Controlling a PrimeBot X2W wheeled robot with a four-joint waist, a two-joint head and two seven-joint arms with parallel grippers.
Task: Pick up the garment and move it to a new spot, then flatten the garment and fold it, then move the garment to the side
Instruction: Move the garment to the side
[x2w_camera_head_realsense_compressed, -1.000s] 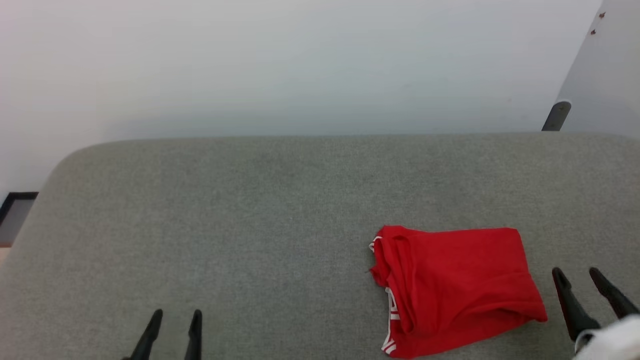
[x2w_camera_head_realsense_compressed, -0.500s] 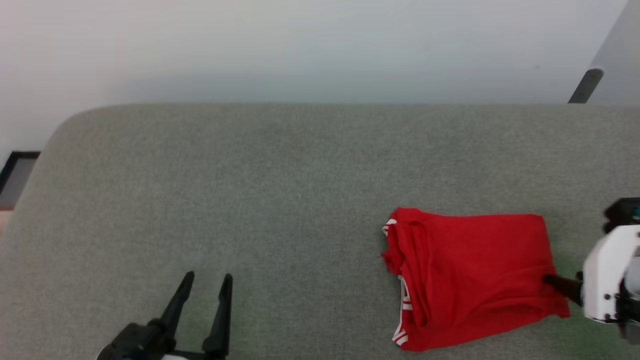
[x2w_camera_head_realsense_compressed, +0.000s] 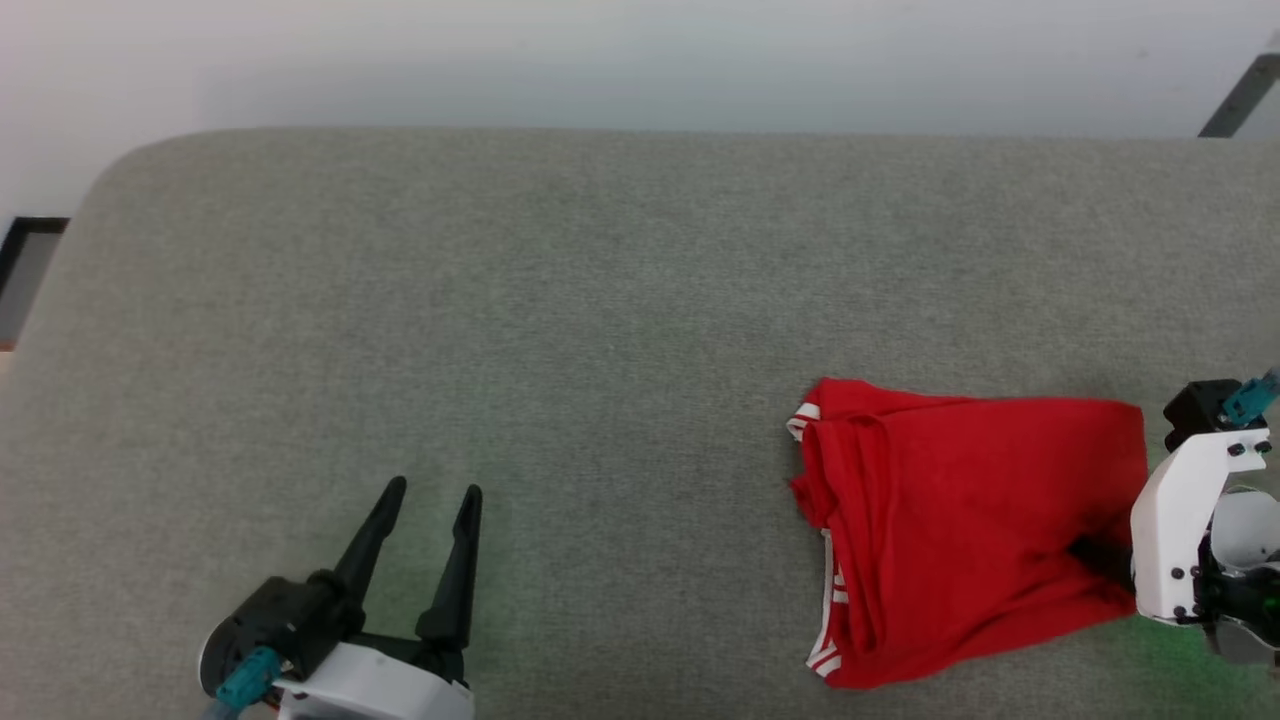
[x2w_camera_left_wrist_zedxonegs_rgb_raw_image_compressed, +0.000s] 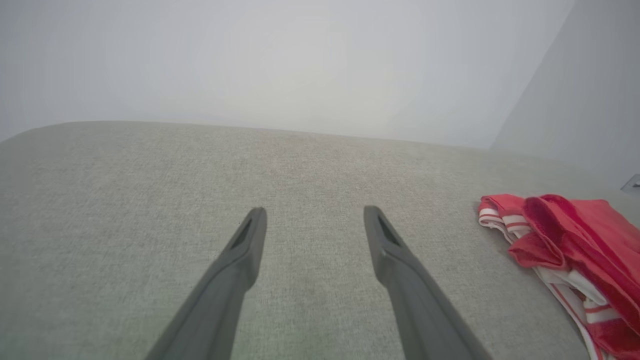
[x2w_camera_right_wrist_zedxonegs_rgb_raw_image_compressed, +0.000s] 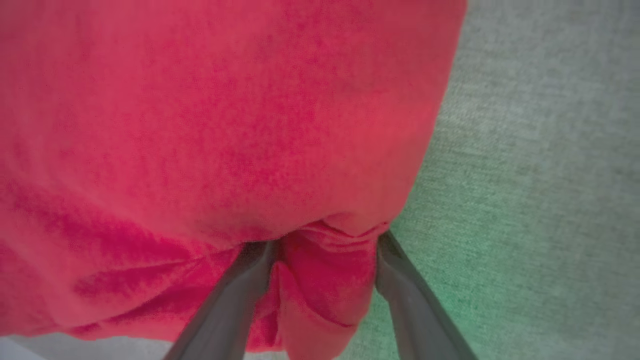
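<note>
Red cloth sits between my right fingers. It is a bunched fold at the edge of the small red jersey shirt with red-and-white striped trim. These fingers stand spread nearly as wide as they go, so I judge that they straddle the fold and do not pinch it. The shirt lies on the right part of the bench covered in grey woven fabric. It is a rough, doubled-over rectangle with some wrinkles. In the head view its longer side runs from left to right, and the striped trim is on the side turned toward my left arm. My right fingers come in low from the right, along this long axis, and their tips are at the right edge of the shirt. My left fingers are also wide apart and hold nothing. They are over bare grey fabric, well apart from the shirt, which lies to their right. So the right arm is clearly the nearer one, and the cloth lies straight ahead of its fingers. I cannot tell how many layers of the fold are between them. This scene fits a bundled shirt that is to be carried to a new spot, and also a folded shirt that is to go to the side. The pictures do not settle which. In both cases the grip depends on this fold at the right edge.
</note>
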